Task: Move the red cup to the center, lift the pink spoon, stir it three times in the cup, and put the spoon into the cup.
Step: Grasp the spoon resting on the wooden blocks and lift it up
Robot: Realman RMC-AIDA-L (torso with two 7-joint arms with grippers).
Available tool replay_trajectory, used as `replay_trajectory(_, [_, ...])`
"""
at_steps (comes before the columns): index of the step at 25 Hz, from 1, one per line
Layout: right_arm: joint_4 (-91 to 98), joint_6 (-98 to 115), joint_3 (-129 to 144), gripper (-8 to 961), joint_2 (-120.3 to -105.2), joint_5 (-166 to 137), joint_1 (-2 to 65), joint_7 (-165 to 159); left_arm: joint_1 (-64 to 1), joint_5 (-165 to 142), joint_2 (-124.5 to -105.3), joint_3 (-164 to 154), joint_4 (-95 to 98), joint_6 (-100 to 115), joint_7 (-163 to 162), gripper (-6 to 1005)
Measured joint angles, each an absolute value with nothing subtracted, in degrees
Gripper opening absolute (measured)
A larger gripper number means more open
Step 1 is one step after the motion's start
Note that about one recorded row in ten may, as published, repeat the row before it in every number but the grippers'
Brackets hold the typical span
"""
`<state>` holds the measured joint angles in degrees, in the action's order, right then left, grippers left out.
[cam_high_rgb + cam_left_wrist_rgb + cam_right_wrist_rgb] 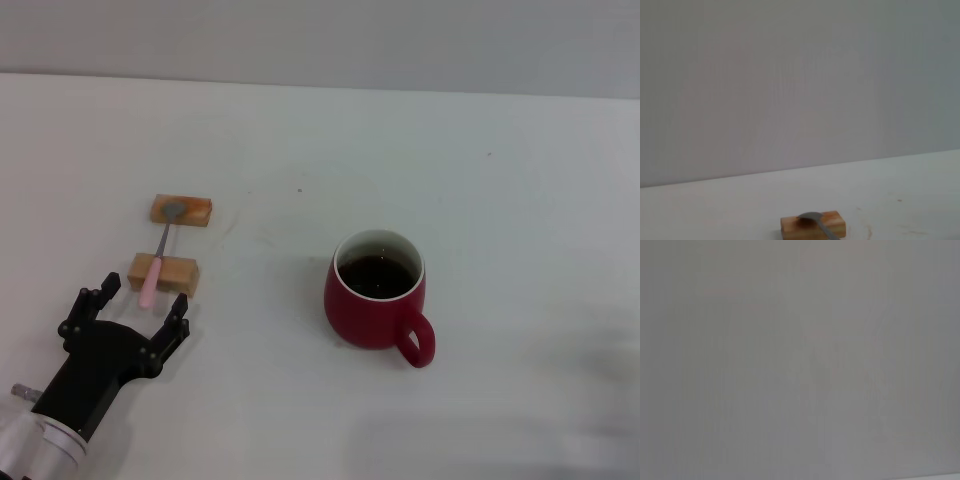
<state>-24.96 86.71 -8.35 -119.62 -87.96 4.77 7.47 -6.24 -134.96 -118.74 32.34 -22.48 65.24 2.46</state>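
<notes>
The red cup (376, 303) stands near the table's middle, handle toward the front right, with dark liquid inside. The pink spoon (156, 264) lies across two small wooden blocks at the left: its grey bowl rests on the far block (181, 210) and its pink handle on the near block (164, 271). My left gripper (140, 303) is open just in front of the handle's end, its fingers (178, 314) spread on either side and holding nothing. In the left wrist view the far block (813, 225) and the spoon's bowl (811, 216) show low down. The right gripper is out of view.
The white table (500, 180) stretches around the cup, with a grey wall (320, 35) behind its far edge. The right wrist view holds only a plain grey surface.
</notes>
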Motion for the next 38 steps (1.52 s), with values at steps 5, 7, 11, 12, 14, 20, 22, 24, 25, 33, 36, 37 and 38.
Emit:
replay_trajectory(5, [-25.1,87.0,-8.3,-1,-119.63,-88.0,4.6,7.5,-6.3,-135.1,-118.74,31.8,-22.5,65.2,2.5,862])
replay_trajectory(7, [-25.1,87.4,-8.3,-1,-119.6,-88.0,4.5,7.5,-6.4,-135.2,-118.74,31.8,-22.6,65.2,2.5,862])
replay_trajectory(11, [-25.2,88.1,-8.3,-1,-119.59,-88.0,4.4,7.5,-6.6,-135.1,-118.74,31.8,-22.7,65.2,2.5,862])
replay_trajectory(12, [-25.2,88.3,-8.3,-1,-119.59,-88.0,4.3,7.5,-6.7,-135.0,-118.74,31.9,-22.7,65.2,2.5,862])
replay_trajectory(14, [-25.2,88.5,-8.3,-1,-119.59,-88.0,4.2,7.5,-6.8,-134.9,-118.74,31.9,-22.7,65.2,2.5,862])
replay_trajectory(20, [-25.2,88.6,-8.2,-1,-119.62,-88.0,3.9,7.5,-6.9,-134.9,-118.74,32.1,-22.7,65.1,2.5,862])
replay_trajectory(22, [-25.2,88.6,-8.2,-1,-119.62,-88.1,3.8,7.5,-6.8,-134.9,-118.74,32.0,-22.9,65.0,2.4,861])
replay_trajectory(24, [-25.2,88.6,-8.2,0,-119.62,-88.1,3.8,7.5,-6.7,-134.9,-118.74,31.9,-23.0,65.0,2.4,861])
replay_trajectory(25, [-25.2,88.6,-8.2,0,-119.62,-88.1,3.7,7.5,-6.7,-134.9,-118.77,31.8,-23.0,65.0,2.3,861])
replay_trajectory(33, [-25.2,88.6,-7.7,-1,-119.56,-88.1,3.6,7.5,-6.5,-134.9,-118.83,31.9,-23.0,64.3,1.9,861])
replay_trajectory(36, [-25.2,88.7,-7.7,0,-119.55,-88.1,3.5,7.5,-6.4,-134.9,-118.83,32.0,-23.0,64.2,1.9,861])
replay_trajectory(37, [-25.2,88.7,-7.7,0,-119.54,-88.1,3.5,7.5,-6.4,-134.9,-118.83,32.0,-23.0,64.2,1.9,861])
replay_trajectory(38, [-25.2,88.7,-7.7,0,-119.53,-88.1,3.5,7.5,-6.4,-134.9,-118.83,32.0,-23.1,64.2,1.9,861])
